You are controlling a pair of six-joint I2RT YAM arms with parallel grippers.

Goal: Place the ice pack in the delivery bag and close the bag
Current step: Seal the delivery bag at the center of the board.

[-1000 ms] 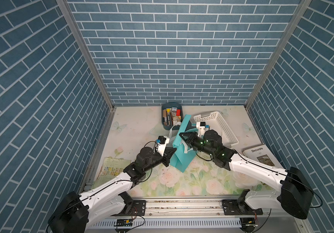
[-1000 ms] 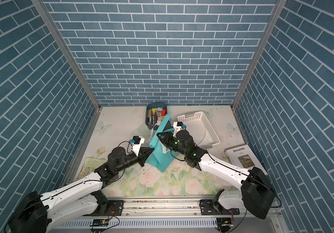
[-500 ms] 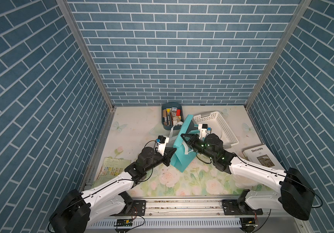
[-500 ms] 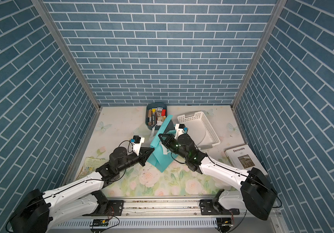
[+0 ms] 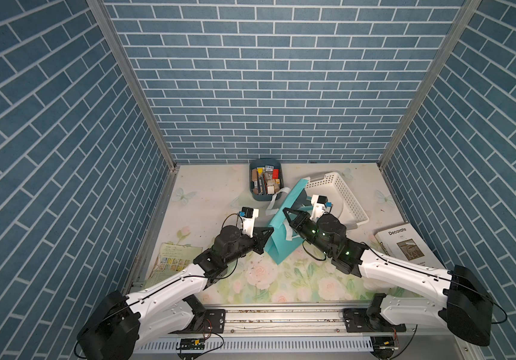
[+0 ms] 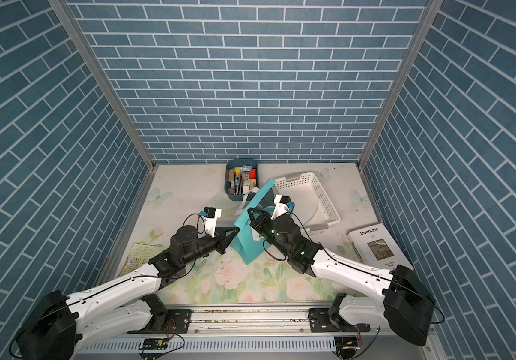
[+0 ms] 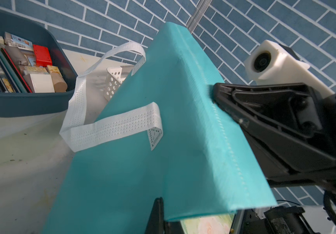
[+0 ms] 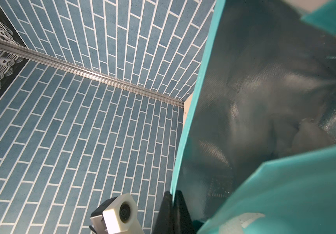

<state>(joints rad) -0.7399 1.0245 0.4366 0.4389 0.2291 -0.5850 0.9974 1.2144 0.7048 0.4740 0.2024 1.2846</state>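
**Table** (image 5: 206, 187): floral covering inside blue brick-pattern walls; carries everything listed below.

**Delivery bag** (image 5: 278, 249): teal non-woven, foil-lined, upright near the table's middle. It is held at the rim from both sides, apparently to keep the soft mouth spread and the bag upright.

**White perforated basket** (image 5: 348, 193): just behind the bag; no contents can be made out.

**Book titled "Decorate"** (image 5: 403, 246): flat at the table's right edge, well apart from the bag.

**Dark blue bin** (image 5: 261, 198): at the back, packed with small boxes and pencils.

**Printed leaflet** (image 5: 172, 258): at the left edge, partly under the left arm.

**Right gripper** (image 8: 172, 202): jaws closed on the bag's rim, foil side facing its camera.

**Left gripper** (image 5: 271, 231): jaws closed, pinching the bag's opposite edge.

**White strap handle** (image 7: 110, 129): slack, folded down the bag's outer face.

**Ice pack** (image 8: 309, 135): a pale lump low inside the foil lining is probably the ice pack, so it seems to be already in the bag. The outline is too dim to be sure.
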